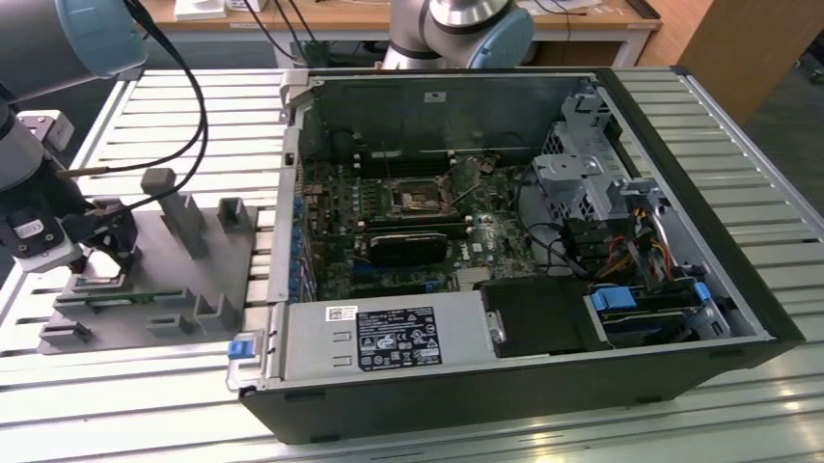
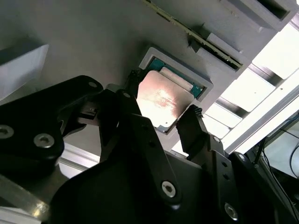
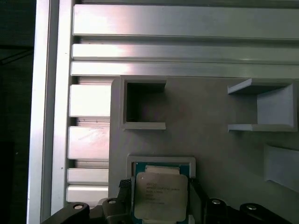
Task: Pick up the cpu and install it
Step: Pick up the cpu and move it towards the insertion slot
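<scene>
The cpu [image 2: 161, 100] is a small square chip with a shiny silver top. It sits between my black fingers [image 2: 194, 123] in a grey-rimmed square pocket [image 2: 205, 86] in the grey tray [image 1: 174, 265]. In the first wrist view the cpu [image 3: 161, 196] lies inside the pocket's rim, and its own teal board shows around the silver top. My gripper [image 1: 100, 262] hangs over the tray's corner at the exterior view's left, its fingers at two opposite sides of the chip. The dark socket [image 1: 419, 199] with its metal frame lies on the motherboard inside the open computer case.
The open computer case [image 1: 515, 241] fills the exterior view's middle and right, with tall walls, a drive cage and cables. The tray carries upright grey posts [image 1: 180, 217] and a thin green strip [image 1: 123, 297]. Everything rests on a slatted aluminium table [image 1: 721, 125]. A second arm's base [image 1: 457, 34] stands behind the case.
</scene>
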`<state>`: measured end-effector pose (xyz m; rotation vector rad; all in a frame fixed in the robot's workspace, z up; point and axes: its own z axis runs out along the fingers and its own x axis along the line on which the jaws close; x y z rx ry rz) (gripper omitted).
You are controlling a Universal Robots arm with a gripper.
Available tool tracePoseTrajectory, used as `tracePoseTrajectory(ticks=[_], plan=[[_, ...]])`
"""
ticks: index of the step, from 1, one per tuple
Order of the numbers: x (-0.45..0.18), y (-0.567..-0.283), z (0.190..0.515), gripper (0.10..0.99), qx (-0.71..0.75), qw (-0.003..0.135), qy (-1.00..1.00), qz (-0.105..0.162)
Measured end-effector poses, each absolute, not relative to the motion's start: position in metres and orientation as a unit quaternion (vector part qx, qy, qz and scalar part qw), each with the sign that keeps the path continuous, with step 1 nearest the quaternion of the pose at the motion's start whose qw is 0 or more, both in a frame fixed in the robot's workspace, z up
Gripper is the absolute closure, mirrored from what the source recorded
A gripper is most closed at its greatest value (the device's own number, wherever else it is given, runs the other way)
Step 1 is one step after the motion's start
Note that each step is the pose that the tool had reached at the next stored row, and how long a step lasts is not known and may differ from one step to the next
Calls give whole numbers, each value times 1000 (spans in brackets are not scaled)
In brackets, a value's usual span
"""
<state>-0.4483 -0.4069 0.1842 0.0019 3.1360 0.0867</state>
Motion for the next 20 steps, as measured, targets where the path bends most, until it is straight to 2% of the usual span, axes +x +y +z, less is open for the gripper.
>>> tracePoseTrajectory(ticks=[2, 3, 9, 20], plan=[[-448, -407, 184, 490, 1, 2, 1000, 28], [-448, -407, 184, 549, 1, 2, 1000, 28], [-448, -407, 187, 549, 1, 2, 1000, 28], [-448, -407, 228, 549, 1, 2, 1000, 28]])
